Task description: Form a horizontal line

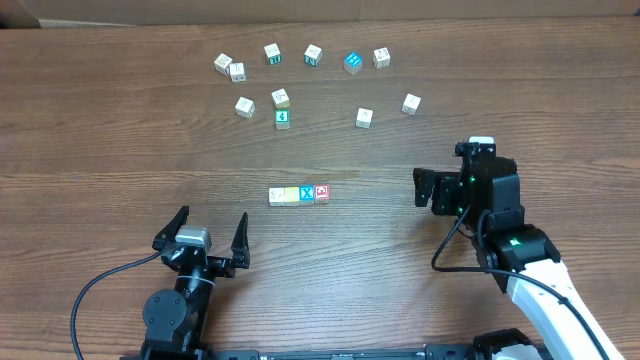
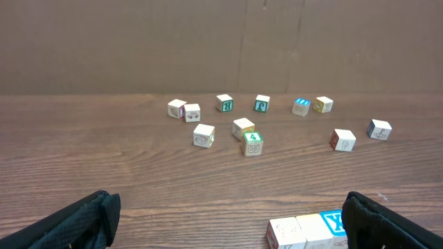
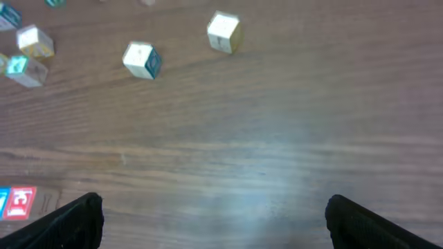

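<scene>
A short row of several letter blocks point(image 1: 298, 194) lies side by side in the middle of the table, white and yellow at the left, a blue X block point(image 1: 307, 193) and a red block point(image 1: 322, 193) at the right. My left gripper point(image 1: 212, 226) is open and empty, near the front edge, below and left of the row. In the left wrist view the row point(image 2: 303, 231) sits by the right finger of that gripper point(image 2: 228, 228). My right gripper point(image 1: 420, 189) is open and empty, right of the row. Its wrist view point(image 3: 214, 225) shows the red block point(image 3: 21, 202) at far left.
Several loose blocks are scattered at the far side: a green 4 block point(image 1: 282, 118), a blue block point(image 1: 352, 62), white ones point(image 1: 364, 118) point(image 1: 411, 103) point(image 1: 245, 106). They also show in the left wrist view point(image 2: 252, 144). Cables trail near both arm bases.
</scene>
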